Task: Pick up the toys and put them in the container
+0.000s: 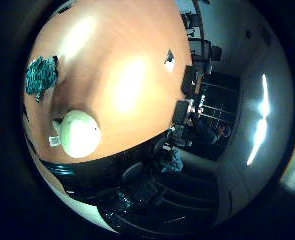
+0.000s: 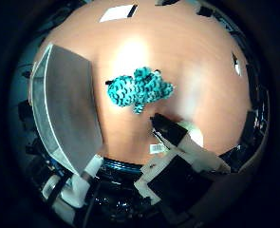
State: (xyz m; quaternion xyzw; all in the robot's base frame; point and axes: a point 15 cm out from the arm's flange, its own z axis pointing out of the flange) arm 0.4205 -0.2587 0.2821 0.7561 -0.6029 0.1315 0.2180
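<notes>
The hand (image 2: 177,156) hides most of the pale toy (image 2: 195,137), perhaps a plush.

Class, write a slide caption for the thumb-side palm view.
Teal crocheted toy on the orange-brown wooden table, beside a grey fabric container.

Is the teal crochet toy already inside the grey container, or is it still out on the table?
Out. The teal crochet toy lies on the wooden table beside the grey container.

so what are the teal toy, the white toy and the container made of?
Teal toy: crocheted yarn, going by the knobbly stitch texture. White toy: smooth rounded body with a tag, probably plush, could be plastic. Container: plain matte grey walls, thin pale rim; fabric or plastic, can't tell.
</notes>
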